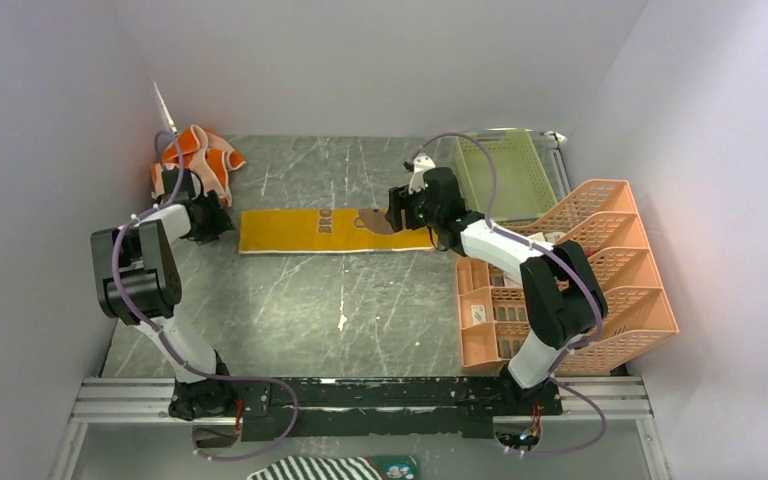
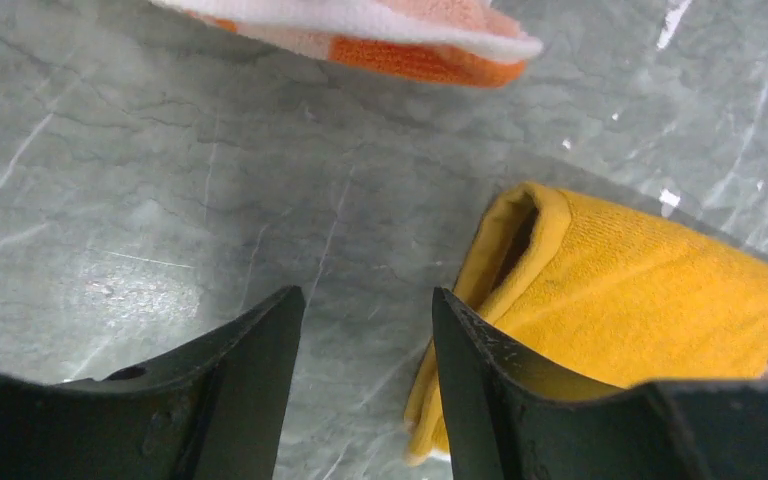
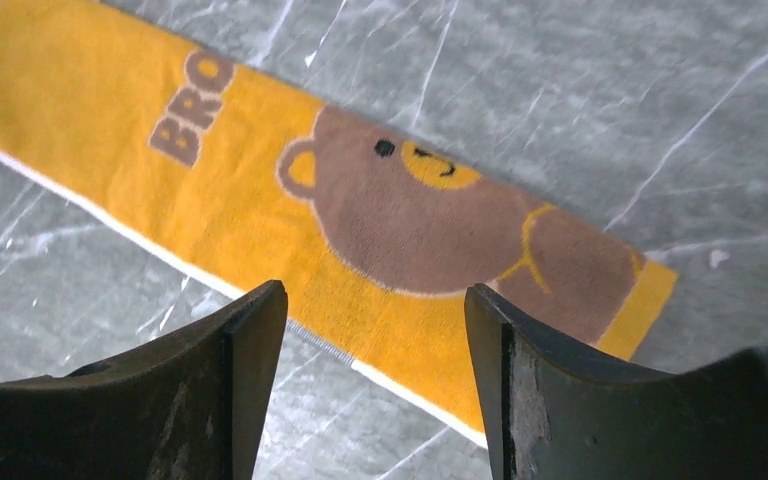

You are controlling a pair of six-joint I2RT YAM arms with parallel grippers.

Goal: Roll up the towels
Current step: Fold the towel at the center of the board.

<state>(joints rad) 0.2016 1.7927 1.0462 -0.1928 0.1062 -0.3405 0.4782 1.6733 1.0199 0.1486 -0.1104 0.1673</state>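
Observation:
The mustard-yellow towel [image 1: 320,231] lies folded into a long flat strip across the middle of the table, with a brown bear and letters on its right half [image 3: 260,200]. My left gripper [image 1: 216,222] hovers at the strip's left end, open, with only bare table between its fingers [image 2: 368,295]. The towel's folded end [image 2: 640,300] lies just outside the right finger. My right gripper [image 1: 396,214] is open over the strip's right end [image 3: 375,290] and holds nothing. The orange towel [image 1: 200,155] lies crumpled at the back left, and its edge [image 2: 410,40] shows in the left wrist view.
A green tray [image 1: 505,170] stands at the back right. A large orange rack [image 1: 580,280] fills the right side beside the right arm. A black-and-white striped cloth [image 1: 310,468] lies below the table's near rail. White walls close in on three sides.

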